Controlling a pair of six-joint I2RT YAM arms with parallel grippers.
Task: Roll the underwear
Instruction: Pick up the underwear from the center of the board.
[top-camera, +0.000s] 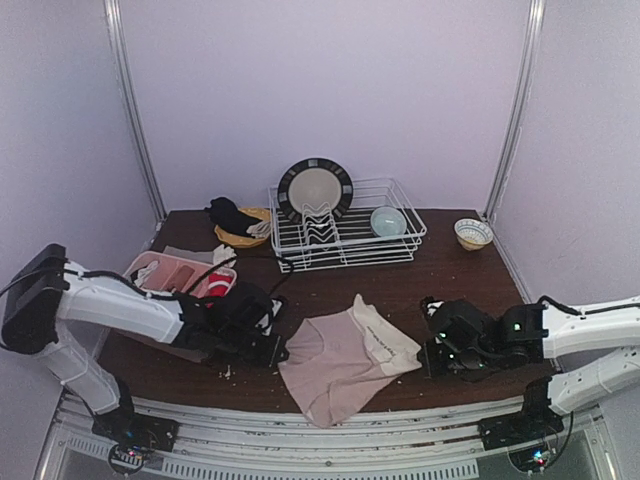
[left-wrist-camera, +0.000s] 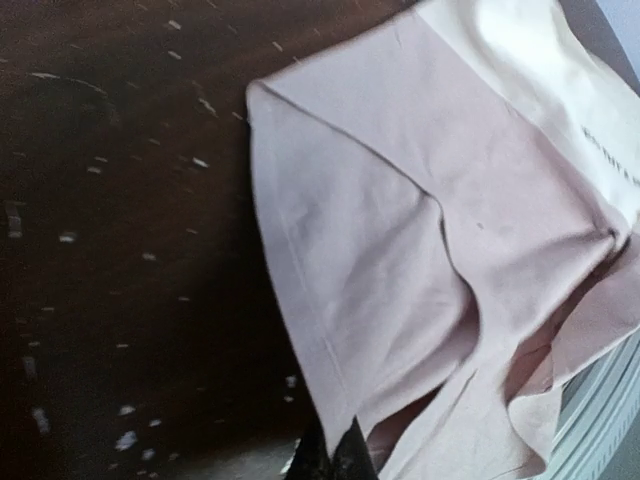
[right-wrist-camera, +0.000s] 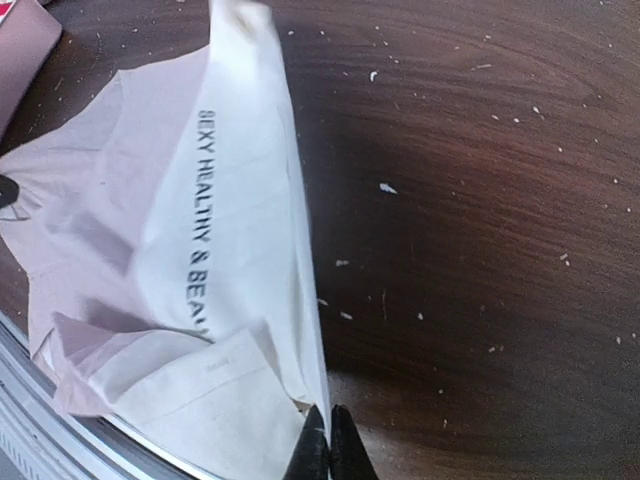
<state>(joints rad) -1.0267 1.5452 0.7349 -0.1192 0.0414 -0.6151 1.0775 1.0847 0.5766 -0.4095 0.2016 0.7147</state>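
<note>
Tabletop (top-camera: 455, 290) occupied centrally | underwear (top-camera: 340, 365) overhangs edge | left end effector (left-wrist-camera: 332, 455), right end effector (right-wrist-camera: 322, 447) — pinching hems

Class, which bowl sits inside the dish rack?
The pale blue bowl; the patterned bowl and the yellow bowl stand on the table beside the rack.

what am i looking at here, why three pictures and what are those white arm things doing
These are two robot arms bolted to a table, each ending in a two-finger claw. The wide picture comes from a fixed camera above and behind them; the other two come from cameras on each wrist, looking past that arm's own fingers. On the table lies pale pink underwear, with a dish rack holding a plate and a bowl behind it and a pink tray at the left. The left claw is pinched shut on one edge of the underwear, the right claw on its printed waistband.
</note>
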